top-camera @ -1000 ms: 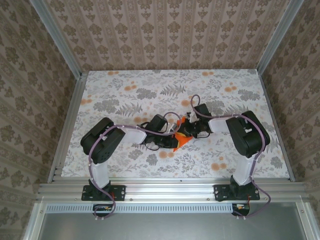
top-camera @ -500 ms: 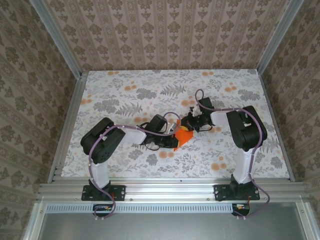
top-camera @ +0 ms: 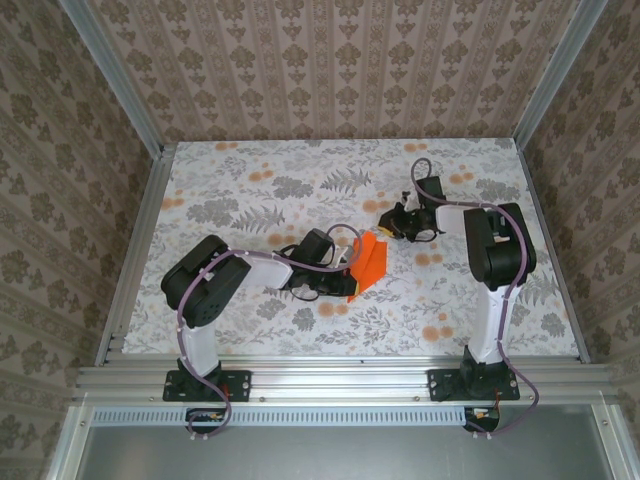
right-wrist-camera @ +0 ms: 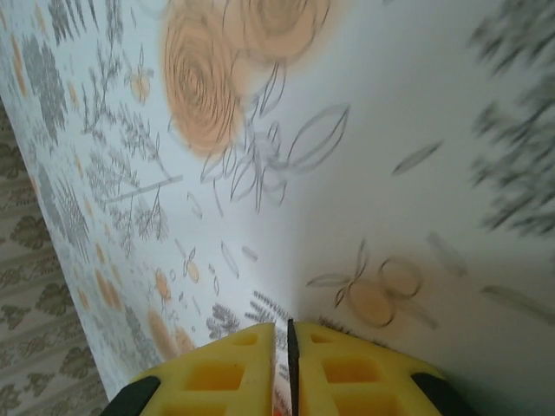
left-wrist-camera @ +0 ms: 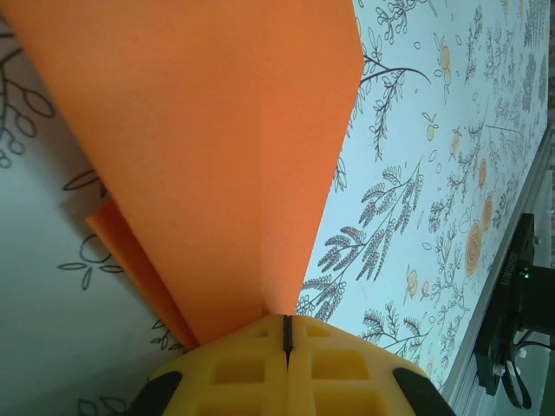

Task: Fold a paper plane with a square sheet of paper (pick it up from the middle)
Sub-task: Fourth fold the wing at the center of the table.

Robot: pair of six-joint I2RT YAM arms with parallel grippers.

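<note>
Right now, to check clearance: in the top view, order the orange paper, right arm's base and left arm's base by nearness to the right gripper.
1. The orange paper, just left of the right gripper.
2. The right arm's base, near edge, right side.
3. The left arm's base, near edge, left side.

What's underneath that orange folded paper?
Beneath the orange paper a second orange flap peeks out, then the flower-printed table. Whatever lies directly below the sheet is covered.
</note>
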